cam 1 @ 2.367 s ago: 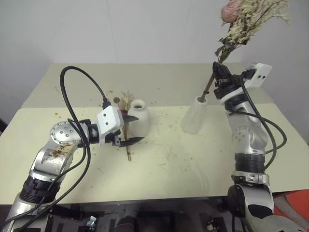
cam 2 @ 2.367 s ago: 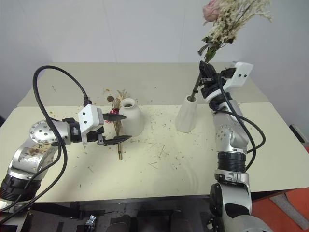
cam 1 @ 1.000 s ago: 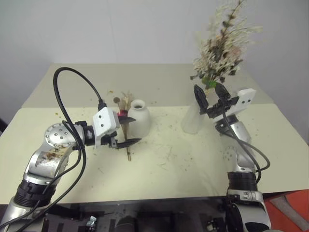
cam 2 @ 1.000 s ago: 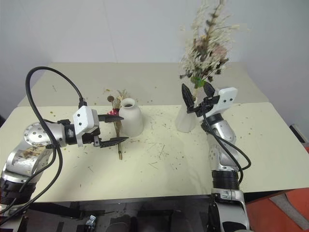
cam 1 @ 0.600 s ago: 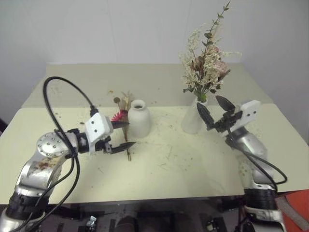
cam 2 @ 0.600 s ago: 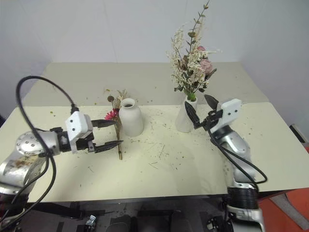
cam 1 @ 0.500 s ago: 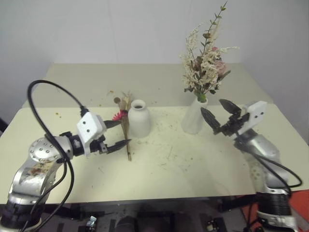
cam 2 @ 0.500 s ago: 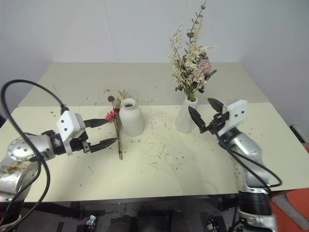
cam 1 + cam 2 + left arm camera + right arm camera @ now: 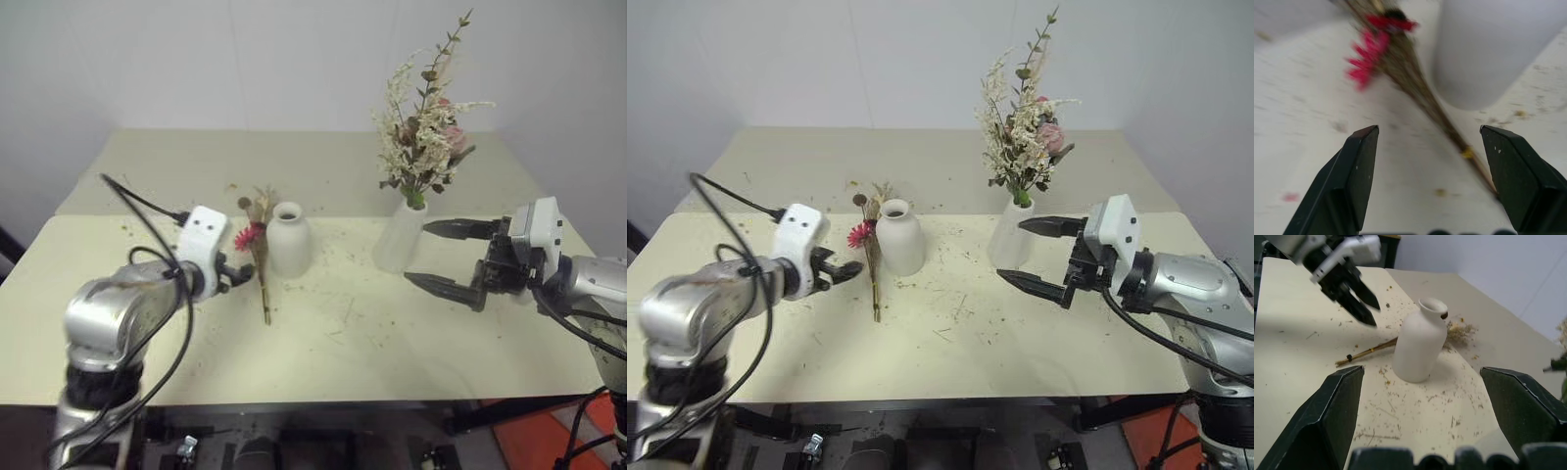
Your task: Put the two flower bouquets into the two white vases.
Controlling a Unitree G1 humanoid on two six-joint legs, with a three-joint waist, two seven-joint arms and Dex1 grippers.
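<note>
1. The left gripper (image 9: 1422, 161) stood partly open and empty, its two black fingers (image 9: 1354, 181) straddling the stem of the thin brown bunch with the pink-red flower (image 9: 260, 269) without touching it; the right gripper (image 9: 446, 257) was wide open and held nothing, hanging just beside the tall tapered white vase (image 9: 397, 238).
2. The fuller cream-white bouquet with green leaves (image 9: 423, 132) stood upright in that tall vase, so that half looked done; the step in hand seemed to be the left arm's pickup of the thin bunch.
3. That bunch lay flat on the cream table (image 9: 372, 343), touching the left side of the squat round-shouldered white vase (image 9: 288, 240); its long axis ran away from the robot, flower head at the far end, bare stem end nearest.
4. Next, probably, the fingers must close on the stem, then lift it, tip it upright and guide the stem end into the squat vase's narrow neck.
</note>
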